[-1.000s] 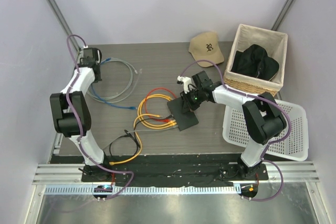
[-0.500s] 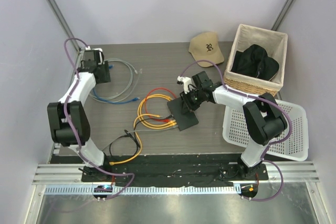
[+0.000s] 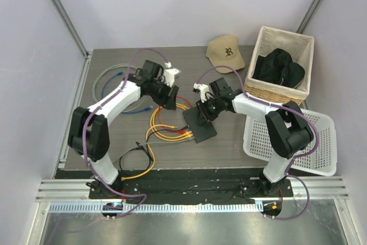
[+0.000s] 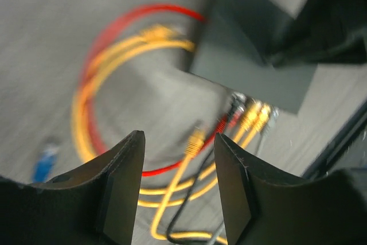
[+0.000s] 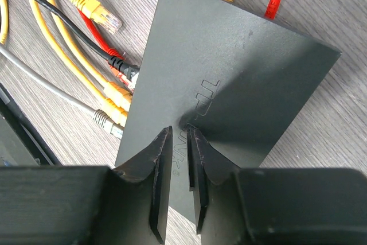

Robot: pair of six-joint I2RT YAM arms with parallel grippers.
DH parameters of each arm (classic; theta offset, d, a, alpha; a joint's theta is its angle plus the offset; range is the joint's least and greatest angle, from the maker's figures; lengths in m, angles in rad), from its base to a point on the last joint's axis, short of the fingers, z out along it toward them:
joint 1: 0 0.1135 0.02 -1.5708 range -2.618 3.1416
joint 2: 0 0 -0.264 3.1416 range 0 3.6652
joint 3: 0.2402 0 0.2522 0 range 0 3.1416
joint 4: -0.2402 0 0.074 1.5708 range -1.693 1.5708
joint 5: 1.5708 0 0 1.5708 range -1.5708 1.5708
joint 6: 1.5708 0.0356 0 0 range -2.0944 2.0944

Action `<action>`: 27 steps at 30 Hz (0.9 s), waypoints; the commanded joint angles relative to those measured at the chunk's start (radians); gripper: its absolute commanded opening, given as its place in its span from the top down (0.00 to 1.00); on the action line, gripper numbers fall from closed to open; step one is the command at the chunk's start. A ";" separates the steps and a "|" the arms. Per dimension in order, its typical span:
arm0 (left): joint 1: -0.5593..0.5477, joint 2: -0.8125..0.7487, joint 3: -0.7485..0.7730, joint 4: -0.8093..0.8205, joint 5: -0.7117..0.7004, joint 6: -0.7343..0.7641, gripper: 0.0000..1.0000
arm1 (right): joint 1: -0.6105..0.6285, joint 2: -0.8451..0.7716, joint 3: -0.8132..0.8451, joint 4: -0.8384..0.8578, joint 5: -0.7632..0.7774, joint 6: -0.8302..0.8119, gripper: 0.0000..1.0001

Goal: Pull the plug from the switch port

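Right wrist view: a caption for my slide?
Right gripper, slightly open, over a flat black rectangular switch with coloured cables plugged in.

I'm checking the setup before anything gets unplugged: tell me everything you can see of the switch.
The switch is a flat, matte dark-grey rectangular box, plastic by its look, with an embossed logo on top. It lies flat near the middle of the table. Plugs sit along one side: black, red, two yellow, grey. The right gripper, jaws barely apart, rests on its top.
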 commanded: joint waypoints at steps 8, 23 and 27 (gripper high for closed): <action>-0.039 -0.089 -0.090 -0.275 -0.104 0.257 0.43 | -0.003 -0.010 -0.047 -0.035 0.111 -0.042 0.73; -0.038 -0.056 -0.214 -0.232 -0.245 0.262 0.49 | -0.001 0.004 -0.038 -0.037 0.103 -0.041 0.73; -0.036 -0.036 -0.208 -0.223 -0.239 0.248 0.58 | -0.001 -0.001 -0.042 -0.034 0.105 -0.041 0.73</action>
